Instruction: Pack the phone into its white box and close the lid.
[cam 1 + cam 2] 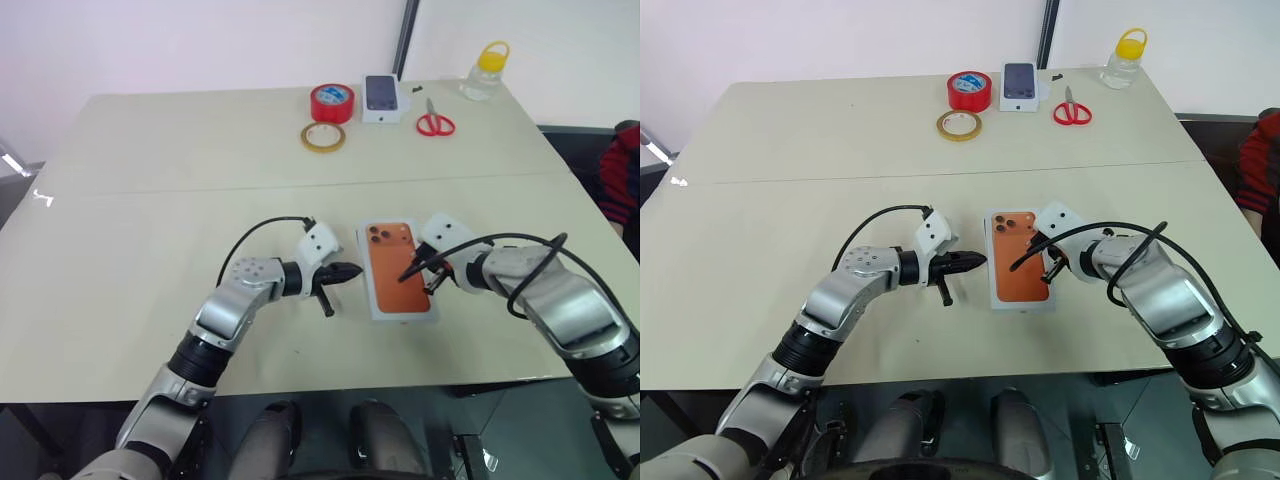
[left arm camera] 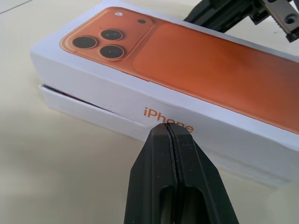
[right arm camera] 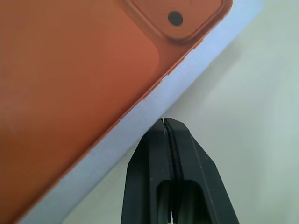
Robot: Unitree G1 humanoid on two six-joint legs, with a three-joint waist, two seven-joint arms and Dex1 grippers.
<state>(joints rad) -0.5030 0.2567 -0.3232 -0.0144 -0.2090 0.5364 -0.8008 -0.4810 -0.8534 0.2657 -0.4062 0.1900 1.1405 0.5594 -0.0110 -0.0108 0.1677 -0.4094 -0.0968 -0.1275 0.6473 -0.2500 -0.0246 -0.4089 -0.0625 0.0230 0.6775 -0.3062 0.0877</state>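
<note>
Orange-panelled, the lid sits on the white box at the table's near middle, a narrow gap showing between them. Left gripper, fingers pressed together, touches the lid's left side; right gripper, likewise pressed together, meets its right edge. Red tape and scissors lie far off.

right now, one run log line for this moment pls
lid on white box, gap along one edge | left hand shut beside lid | right hand shut at lid's other side | holding nothing

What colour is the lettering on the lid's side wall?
Orange, on the lid; clearest in the left wrist view.
</note>
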